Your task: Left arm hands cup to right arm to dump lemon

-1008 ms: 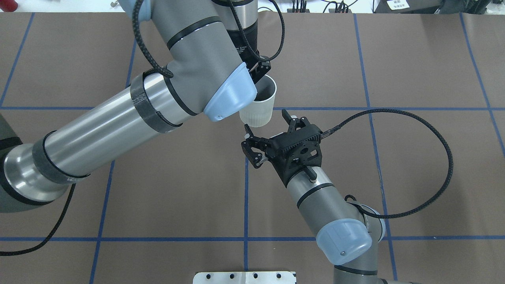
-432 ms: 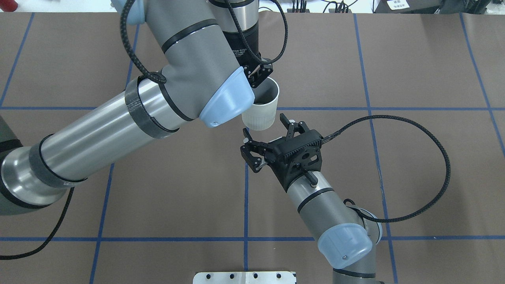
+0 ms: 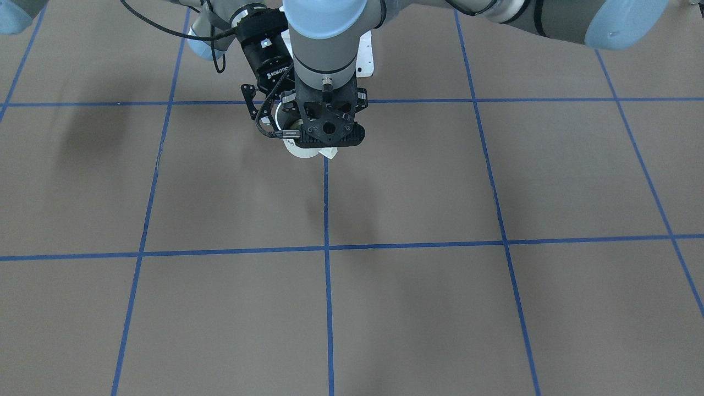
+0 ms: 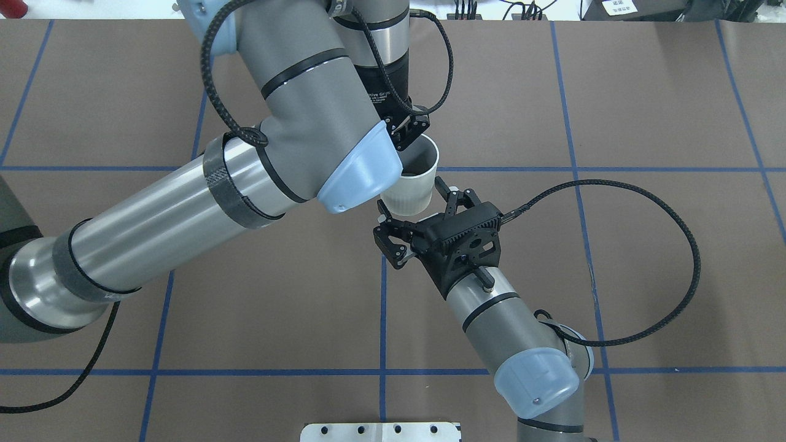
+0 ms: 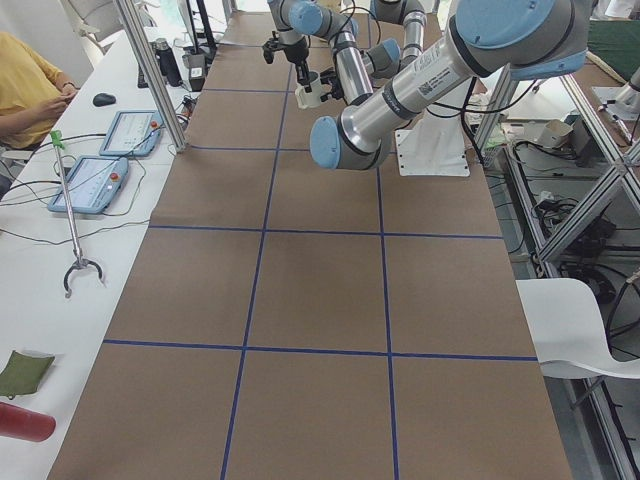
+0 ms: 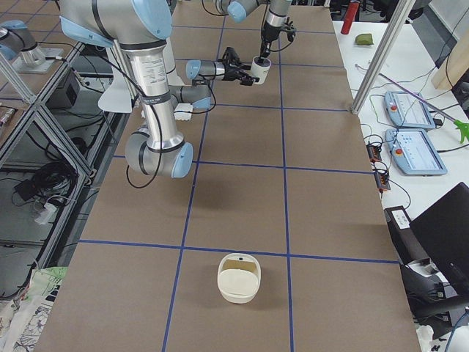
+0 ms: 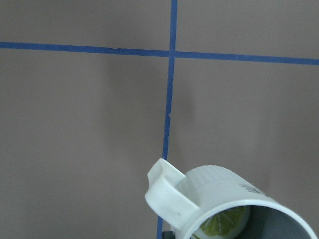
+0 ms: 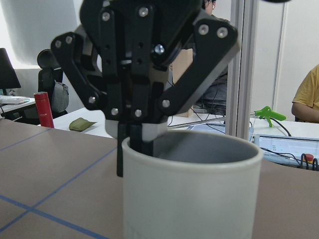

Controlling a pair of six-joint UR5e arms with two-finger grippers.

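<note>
Fingers of the left gripper [image 4: 410,138] are pinching the cup [image 4: 410,187] rim; right gripper [image 4: 410,198] fingers are flanking it, spread.

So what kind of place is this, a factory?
Probably a robotics test lab: the left arm holds a cup by the right arm over a table gridded with blue tape, control tablets lie on a side bench, and a person sits there.

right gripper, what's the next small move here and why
Probably ease the right gripper forward a touch so that its open fingers straddle the mug's body, then close. The left gripper pinches the mug at its rim, with the lemon slice inside. The right fingertips seem to flank only the mug's lower part, so a grasp now looks shallow.
</note>
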